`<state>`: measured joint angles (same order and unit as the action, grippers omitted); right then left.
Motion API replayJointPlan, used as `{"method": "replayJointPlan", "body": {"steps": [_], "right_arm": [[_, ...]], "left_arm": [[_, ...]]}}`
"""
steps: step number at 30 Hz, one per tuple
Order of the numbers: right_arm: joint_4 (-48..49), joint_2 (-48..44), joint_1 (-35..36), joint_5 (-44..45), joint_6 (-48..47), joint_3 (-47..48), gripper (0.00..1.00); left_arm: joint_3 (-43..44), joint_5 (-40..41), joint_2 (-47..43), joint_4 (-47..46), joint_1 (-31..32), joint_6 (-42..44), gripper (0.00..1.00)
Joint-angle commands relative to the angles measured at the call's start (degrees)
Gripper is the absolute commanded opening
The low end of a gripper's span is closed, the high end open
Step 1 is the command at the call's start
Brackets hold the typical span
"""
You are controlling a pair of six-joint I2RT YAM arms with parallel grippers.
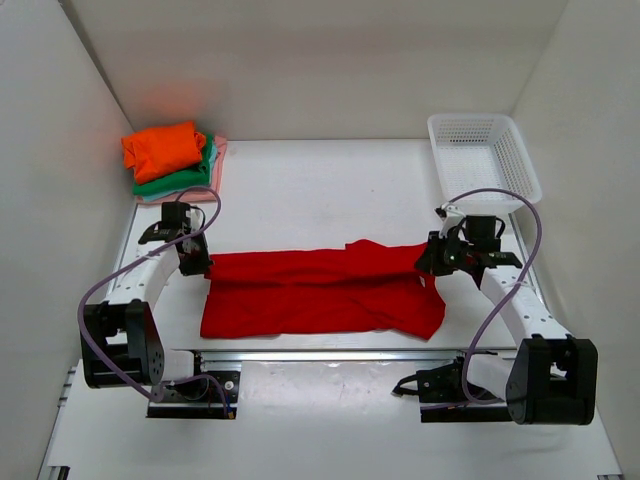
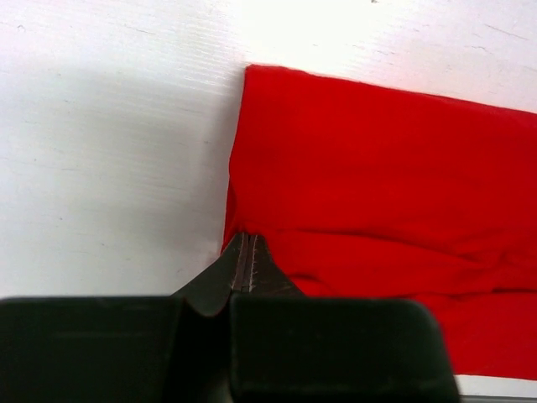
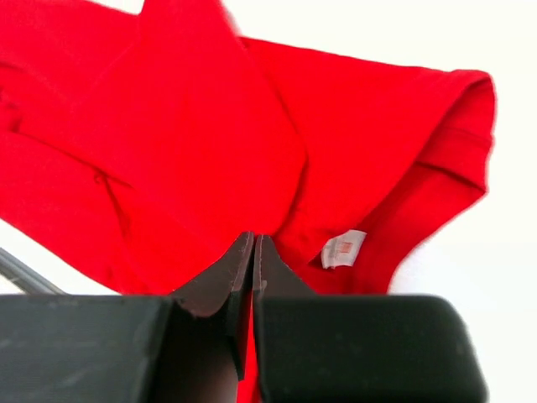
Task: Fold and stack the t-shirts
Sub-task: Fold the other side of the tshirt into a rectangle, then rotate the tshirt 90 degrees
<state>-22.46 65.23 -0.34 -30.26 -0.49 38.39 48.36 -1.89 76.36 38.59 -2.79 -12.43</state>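
Folding of the red t-shirt, which lies stretched across the near desk between the arms, apparently already doubled lengthwise. The left hand is pinched shut on the shirt's left edge. The right hand is clamped on the collar end, beside the label. The next move probably calls for both hands to let go of their edges. The orange shirt, green shirt and pink shirt lie stacked at the far left corner, the pink mostly covered. How many layers each hand grips cannot be made out.
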Motion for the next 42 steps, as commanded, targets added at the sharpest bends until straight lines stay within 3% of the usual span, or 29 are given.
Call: {"method": "replayJointPlan", "body": {"steps": [1, 16, 18, 19, 20, 21, 23, 27, 31, 33, 35, 42], "right_arm": [[0.4, -1.5, -1.6, 0.9, -1.7, -0.3, 0.0], [-1.3, 0.0, -1.1, 3.5, -2.2, -0.6, 0.01], [-4.9, -0.7, 0.2, 5.9, -1.4, 0.9, 0.03], [-5.4, -1.5, -0.1, 7.0, -0.7, 1.2, 0.12], [-6.4, -1.4, 0.0, 7.3, -0.4, 1.2, 0.19], [-6.8, -2.9, 0.9, 7.7, 0.0, 1.6, 0.22], [-7.6, -4.7, 1.6, 8.0, 0.1, 2.0, 0.32], [-8.6, -4.4, 2.0, 9.1, 0.2, 3.6, 0.36], [-6.8, -0.6, 4.7, 11.9, 4.3, 3.6, 0.31], [-5.8, 1.5, 5.7, 12.5, 5.9, 2.7, 0.1], [-5.1, 4.3, 7.2, 13.4, 8.9, 2.0, 0.0], [-1.5, 13.9, 10.6, 14.2, 14.0, 1.2, 0.0]], "left_arm": [[-0.5, 1.3, -0.9, -0.3, -0.4, 1.0, 0.0], [-1.4, 1.7, -0.4, 0.3, -0.5, 2.1, 0.0], [-1.7, 1.7, -1.8, 0.7, -0.8, 1.8, 0.13], [-2.0, 1.8, -2.2, 0.6, -1.0, 1.8, 0.18], [-2.2, 3.1, -3.2, 0.8, -1.2, 1.4, 0.32], [-2.2, 3.7, -4.4, 0.4, -0.8, 1.4, 0.36], [-2.0, 4.0, -5.0, 0.0, -1.0, 1.4, 0.43], [-0.3, 3.2, -4.5, 0.3, -0.2, 1.6, 0.47], [0.9, 2.0, -2.0, -0.7, 4.1, 1.4, 0.45], [0.5, 0.8, -0.8, -1.8, 6.4, 0.2, 0.42], [-1.2, -0.2, -0.2, -3.2, 8.8, -2.2, 0.41], [-5.0, -1.3, 6.9, -8.4, 16.5, -11.7, 0.2]]}}
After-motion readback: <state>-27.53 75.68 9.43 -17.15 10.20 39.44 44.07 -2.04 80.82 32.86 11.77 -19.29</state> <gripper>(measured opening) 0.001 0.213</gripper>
